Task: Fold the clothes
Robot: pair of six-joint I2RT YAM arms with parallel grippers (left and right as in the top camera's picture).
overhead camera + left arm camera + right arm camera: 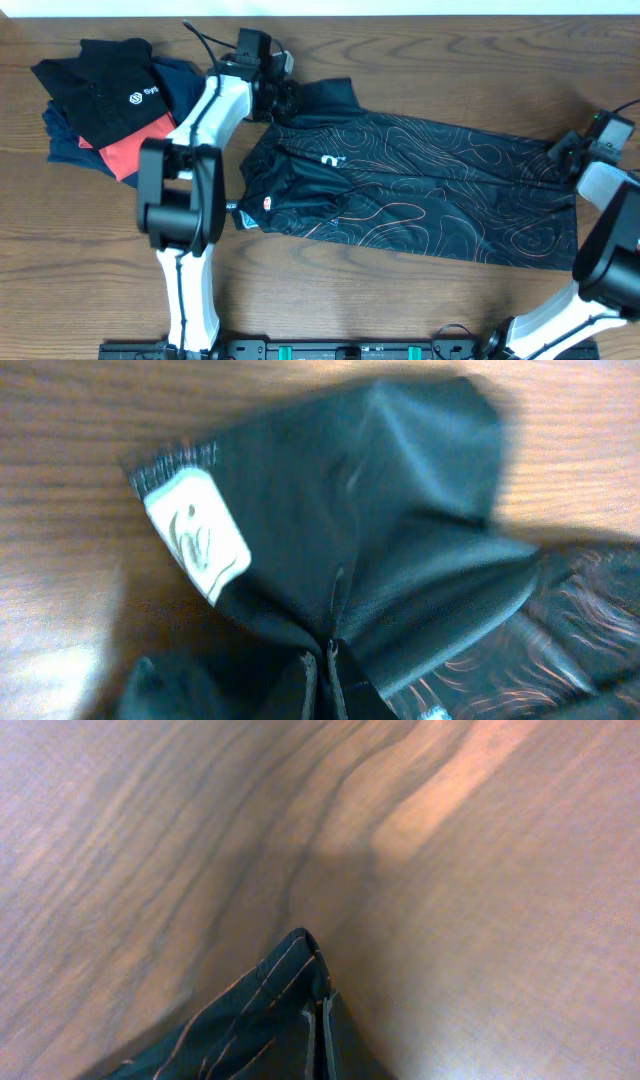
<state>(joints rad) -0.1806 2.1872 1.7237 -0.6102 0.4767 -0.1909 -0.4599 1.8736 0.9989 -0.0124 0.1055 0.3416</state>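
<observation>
Since the wooden table [400, 320] has the most room in its middle, the black jersey [430, 190] lies there. It is stretched long, from near the far edge on the left side over to the right edge. I think it is laid out like this so it can be folded flat. It is not flat yet, because the left half is bunched and folded over on itself. A small pile of other clothes [100, 110] sits in the far left corner, with a black top lying over navy and red ones. It looks parked there so it stays out of the way. Each arm has one end of the jersey, and that makes sense, because thin, slippery cloth needs two holds to be pulled smooth. The left gripper [268, 98] is up by the far edge. In its wrist view its fingers are pressed together on a fold of the black cloth, which fans out from the pinch. The right gripper [566, 150] is by the right edge, and its fingers pinch a pointed corner of the jersey that pokes out just past the tips. A little white label [195, 532] shows on the cloth in the left wrist view, so that end may be the neck.
</observation>
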